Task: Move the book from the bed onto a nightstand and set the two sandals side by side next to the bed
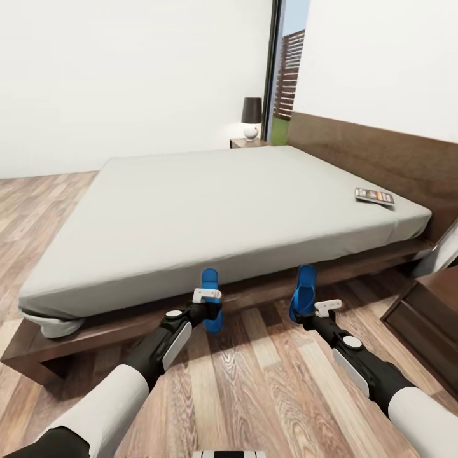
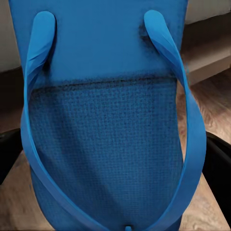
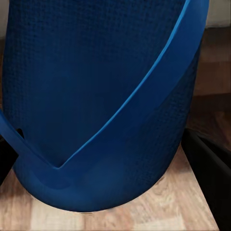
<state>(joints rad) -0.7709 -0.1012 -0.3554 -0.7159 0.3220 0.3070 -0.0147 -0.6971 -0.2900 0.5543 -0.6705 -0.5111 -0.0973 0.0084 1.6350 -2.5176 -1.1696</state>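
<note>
- Blue all over the left side: the left claw [image 1: 213, 310] grips one bright blue flat-soled flip-flop [image 1: 211, 299], upright above the brown wood-plank floor [image 1: 254, 388], just before the low dark-wood bed [image 1: 191, 210].
- Right claw [image 1: 304, 313] clamps the second blue flip-flop [image 1: 303, 292], also upright, beside the bed frame.
- Small dark paperback with orange band [image 1: 374, 196] lies on the pale grey mattress, far right.
- Dark brown wooden nightstand [image 1: 427, 324] sits at the right edge.
</note>
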